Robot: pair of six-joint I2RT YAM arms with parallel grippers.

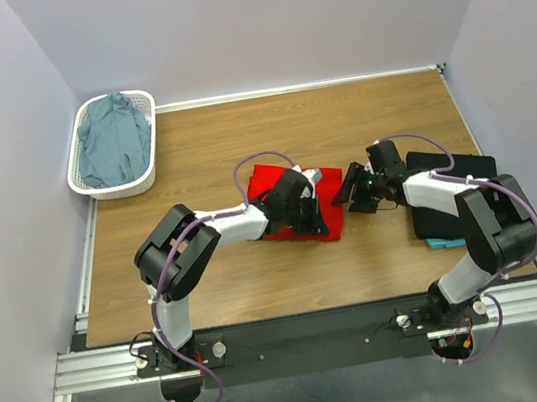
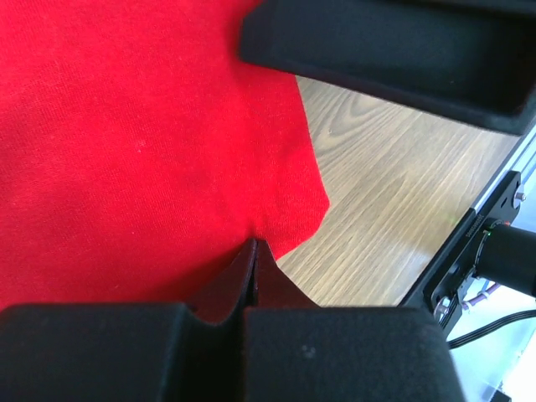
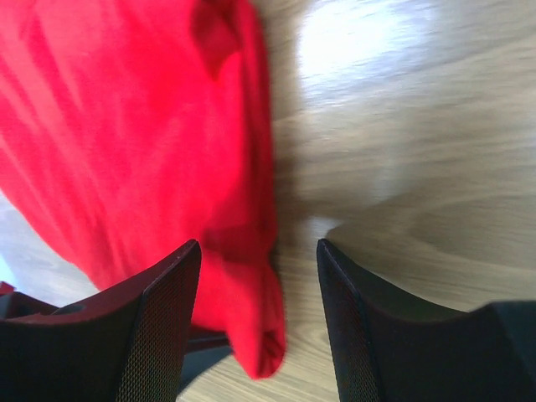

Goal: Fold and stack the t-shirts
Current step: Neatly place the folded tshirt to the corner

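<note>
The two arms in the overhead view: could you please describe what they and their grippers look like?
The left arm and right arm are alike: white link shells between bulky black joint housings, each with a lavender cable looping along it. The left gripper and right gripper are matte black; the right one's fingers carry a fine mesh-textured inner face.

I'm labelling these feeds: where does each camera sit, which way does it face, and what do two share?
Top external: above and behind the bases, looking down on the wooden table; both arms show, with left tool and right tool.
Left wrist: on the left arm, facing down at the red t-shirt's edge; its shut fingers show.
Right wrist: on the right arm, facing down at that shirt's folded edge; its open fingers show.
Shared: both wrist views show the red t-shirt.
</note>
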